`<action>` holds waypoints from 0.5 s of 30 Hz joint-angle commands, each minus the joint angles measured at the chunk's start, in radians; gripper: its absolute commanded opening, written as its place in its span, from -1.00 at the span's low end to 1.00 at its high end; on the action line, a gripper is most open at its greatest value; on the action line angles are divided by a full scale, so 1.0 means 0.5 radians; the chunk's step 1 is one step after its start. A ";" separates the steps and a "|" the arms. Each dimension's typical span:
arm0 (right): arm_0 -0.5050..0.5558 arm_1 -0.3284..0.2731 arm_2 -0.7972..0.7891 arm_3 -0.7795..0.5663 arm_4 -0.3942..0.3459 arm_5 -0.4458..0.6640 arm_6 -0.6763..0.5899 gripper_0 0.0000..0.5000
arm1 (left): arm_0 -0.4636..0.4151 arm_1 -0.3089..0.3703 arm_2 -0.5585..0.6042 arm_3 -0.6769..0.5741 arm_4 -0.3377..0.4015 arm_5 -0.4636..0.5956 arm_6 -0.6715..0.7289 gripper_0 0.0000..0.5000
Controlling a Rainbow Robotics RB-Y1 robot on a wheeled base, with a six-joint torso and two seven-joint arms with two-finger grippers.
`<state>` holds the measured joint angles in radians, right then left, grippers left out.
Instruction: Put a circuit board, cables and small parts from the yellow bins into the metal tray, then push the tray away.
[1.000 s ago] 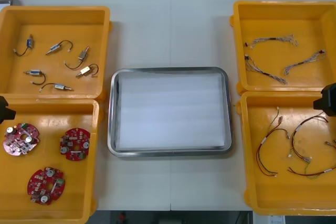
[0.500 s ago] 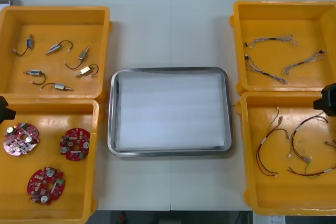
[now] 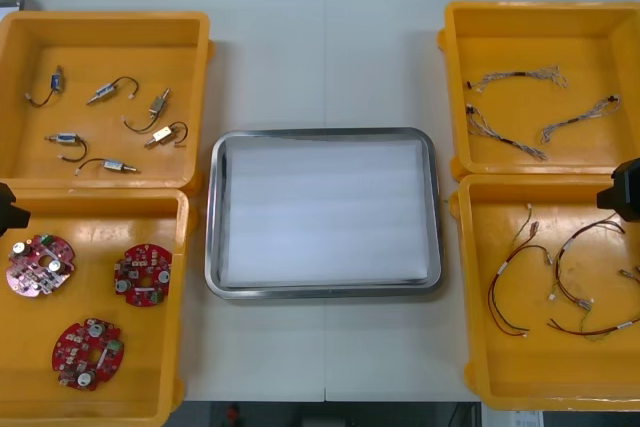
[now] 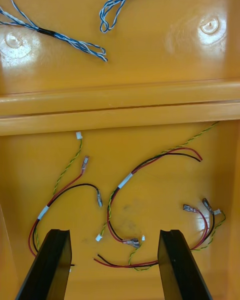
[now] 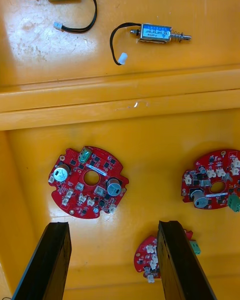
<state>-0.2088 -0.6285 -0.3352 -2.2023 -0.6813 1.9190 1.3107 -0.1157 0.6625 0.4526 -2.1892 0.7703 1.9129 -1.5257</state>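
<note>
The left gripper, fingers spread and empty, hangs over round red circuit boards in the near left yellow bin. The right gripper, likewise released, hangs over red and yellow cables. Midway sits the metal tray, white inside. Beyond lie small metal parts and twisted blue and white cables.

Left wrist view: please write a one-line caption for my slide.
Open left gripper hovering above three round red circuit boards in a yellow bin.

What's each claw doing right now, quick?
Left claw: open, holding nothing, above the round red circuit boards.
Right claw: open, holding nothing, above the red and yellow cables.
</note>
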 commanded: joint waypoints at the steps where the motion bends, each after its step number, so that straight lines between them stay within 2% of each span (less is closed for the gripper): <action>1: 0.031 -0.078 0.026 -0.065 -0.015 0.002 0.054 1.00 | 0.038 0.086 0.021 -0.061 0.006 0.014 0.183 1.00; 15: 0.031 -0.078 0.026 -0.065 -0.015 0.002 0.054 1.00 | 0.038 0.086 0.021 -0.061 0.006 0.014 0.183 1.00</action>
<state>-0.2088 -0.6285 -0.3352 -2.2023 -0.6813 1.9190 1.3107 -0.1157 0.6625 0.4526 -2.1892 0.7703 1.9129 -1.5257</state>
